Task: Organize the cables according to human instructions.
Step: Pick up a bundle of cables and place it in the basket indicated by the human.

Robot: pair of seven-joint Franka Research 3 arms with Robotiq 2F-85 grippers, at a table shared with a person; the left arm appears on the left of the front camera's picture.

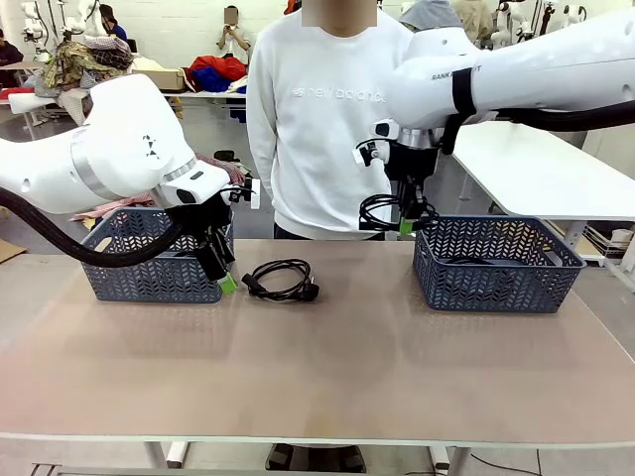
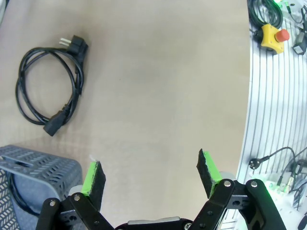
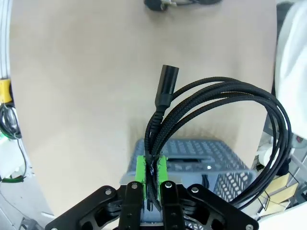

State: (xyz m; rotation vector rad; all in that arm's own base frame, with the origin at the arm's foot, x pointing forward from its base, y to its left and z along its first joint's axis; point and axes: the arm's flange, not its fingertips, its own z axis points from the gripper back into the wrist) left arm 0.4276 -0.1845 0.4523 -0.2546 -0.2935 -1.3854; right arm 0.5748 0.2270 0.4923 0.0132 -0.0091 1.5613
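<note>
Front view | right pincer (image 1: 405,226) raised, gripping cable (image 1: 378,210) | left pincer (image 1: 226,282) low, spread

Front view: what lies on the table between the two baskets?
One coiled cable, near the left basket; the rest toward the right basket is bare table, front view.

The left arm (image 1: 109,149) and right arm (image 1: 536,64) are cased in glossy white shells, with a thick black hose (image 1: 45,238) attached. The left gripper (image 2: 148,163) and right gripper (image 3: 151,165) are black, faced with green pads (image 2: 90,179). A white sweatshirt (image 1: 327,119) is worn by the person.
</note>
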